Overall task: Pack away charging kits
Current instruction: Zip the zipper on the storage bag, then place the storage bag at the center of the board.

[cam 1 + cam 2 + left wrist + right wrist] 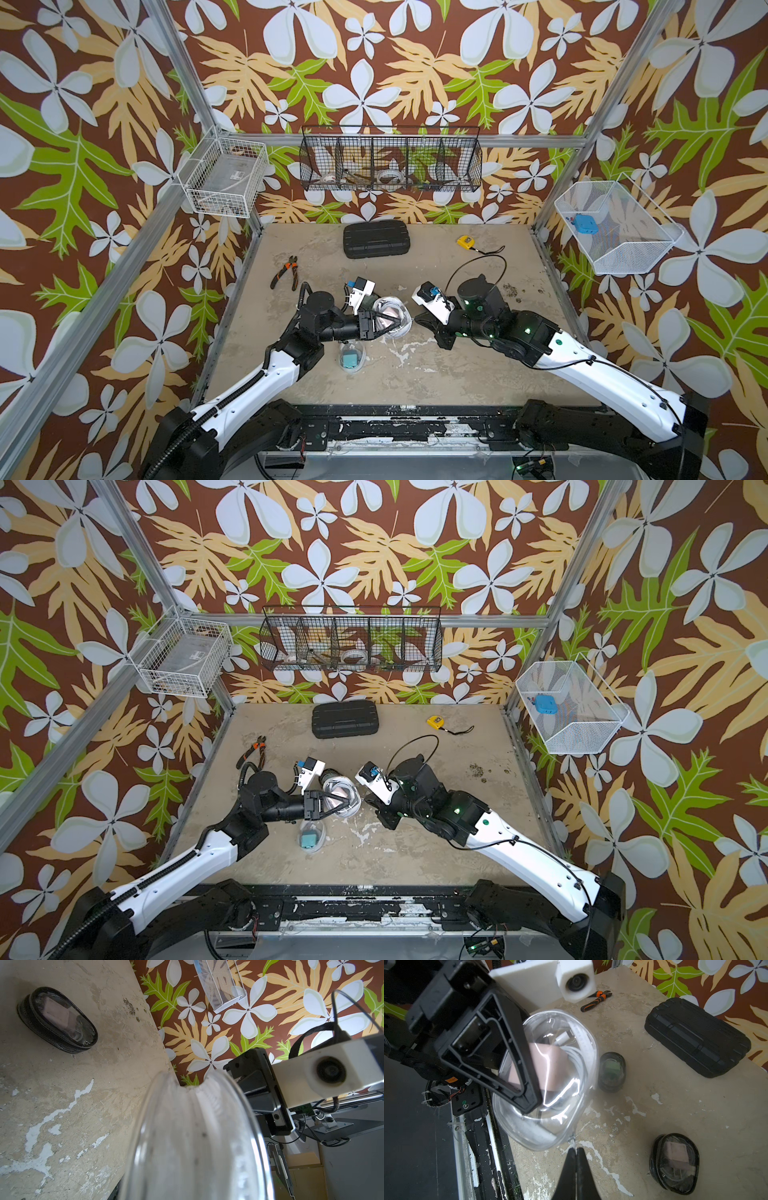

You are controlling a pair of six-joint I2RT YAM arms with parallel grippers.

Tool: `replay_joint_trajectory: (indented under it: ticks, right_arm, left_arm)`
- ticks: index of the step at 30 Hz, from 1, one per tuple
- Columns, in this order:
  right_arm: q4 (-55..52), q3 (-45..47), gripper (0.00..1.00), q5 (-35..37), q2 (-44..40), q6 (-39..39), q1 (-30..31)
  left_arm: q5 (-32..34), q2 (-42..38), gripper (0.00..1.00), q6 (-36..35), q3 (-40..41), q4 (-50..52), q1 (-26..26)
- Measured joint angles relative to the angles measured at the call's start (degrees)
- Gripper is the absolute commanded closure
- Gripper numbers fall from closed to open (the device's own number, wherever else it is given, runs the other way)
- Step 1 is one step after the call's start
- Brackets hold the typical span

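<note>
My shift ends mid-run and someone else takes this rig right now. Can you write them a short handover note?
The left pincer is shut on the clear oval case, pink plug and white cable inside.
The right pincer is shut on its zipper pull.
On the table: clear case with teal plug, black-rimmed case with green plug, black-rimmed case with pink plug.
Done: all four plugs sit in cases.
Left: finish this zip; check the other zips, unclear from here.
</note>
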State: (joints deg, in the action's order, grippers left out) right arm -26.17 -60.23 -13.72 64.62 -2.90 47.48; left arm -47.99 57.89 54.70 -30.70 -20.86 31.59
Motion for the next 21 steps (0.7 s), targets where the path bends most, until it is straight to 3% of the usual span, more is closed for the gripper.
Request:
replay_joint_trajectory:
  ticks: [9,13,16,20,21]
  right_arm:
    - [2.1,2.0,1.00,0.8,-1.1,1.0,0.0]
    - [8.5,2.6,1.00,11.3,-4.2,1.6,-0.8]
    - [8.3,3.2,0.70,14.4,-6.5,3.1,-0.6]
    - [4.7,3.7,0.48,17.1,-7.1,5.7,-0.8]
    - [3.7,4.1,0.32,17.1,-7.0,6.1,-0.8]
  left_arm:
    - [1.3,-0.8,1.00,1.6,4.4,-4.2,2.4]
    - [-2.6,-0.4,1.00,0.7,5.7,0.3,3.2]
    - [-0.9,1.0,1.00,0.6,7.1,-0.5,3.1]
    - [1.7,6.9,1.00,-2.1,7.2,-2.2,3.8]
    - [2.4,9.2,1.00,-3.1,7.1,-2.6,4.3]
